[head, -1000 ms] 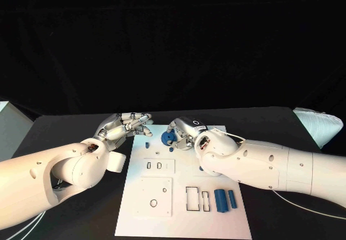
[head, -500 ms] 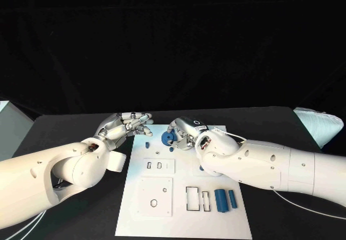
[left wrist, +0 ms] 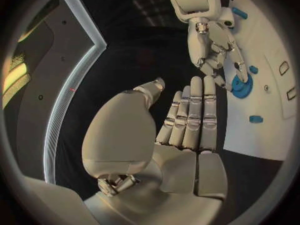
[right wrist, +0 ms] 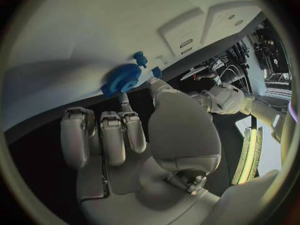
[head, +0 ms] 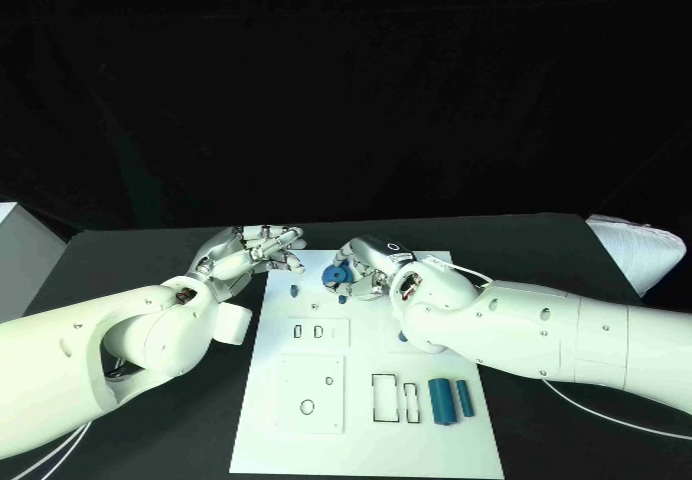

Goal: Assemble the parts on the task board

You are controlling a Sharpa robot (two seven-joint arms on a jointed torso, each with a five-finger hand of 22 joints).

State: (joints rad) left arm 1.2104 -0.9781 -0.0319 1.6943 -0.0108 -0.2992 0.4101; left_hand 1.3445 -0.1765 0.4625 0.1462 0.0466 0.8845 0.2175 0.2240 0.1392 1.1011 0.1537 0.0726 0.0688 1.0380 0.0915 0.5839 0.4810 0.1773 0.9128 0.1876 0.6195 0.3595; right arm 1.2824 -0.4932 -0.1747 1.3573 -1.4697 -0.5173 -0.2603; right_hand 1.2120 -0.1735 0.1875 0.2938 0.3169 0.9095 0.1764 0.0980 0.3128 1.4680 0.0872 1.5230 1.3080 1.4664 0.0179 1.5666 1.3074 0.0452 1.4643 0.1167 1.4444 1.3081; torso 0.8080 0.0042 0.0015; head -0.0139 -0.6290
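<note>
The round blue toothed plastic gear (head: 336,273) is located at the far end of the flat white task board (head: 325,420), and it is touched at its rim by fingertips of the right hand (head: 369,268); whether it is actually pinched cannot be told. The left hand (head: 254,250) is held at the board's far left edge, fingers extended and empty. The gear is judged light, rigid and somewhat slippery; it is best taken across its toothed rim.

Glossy white rounded arms end in the silver jointed left hand (head: 248,250) and right hand (head: 369,268).
</note>
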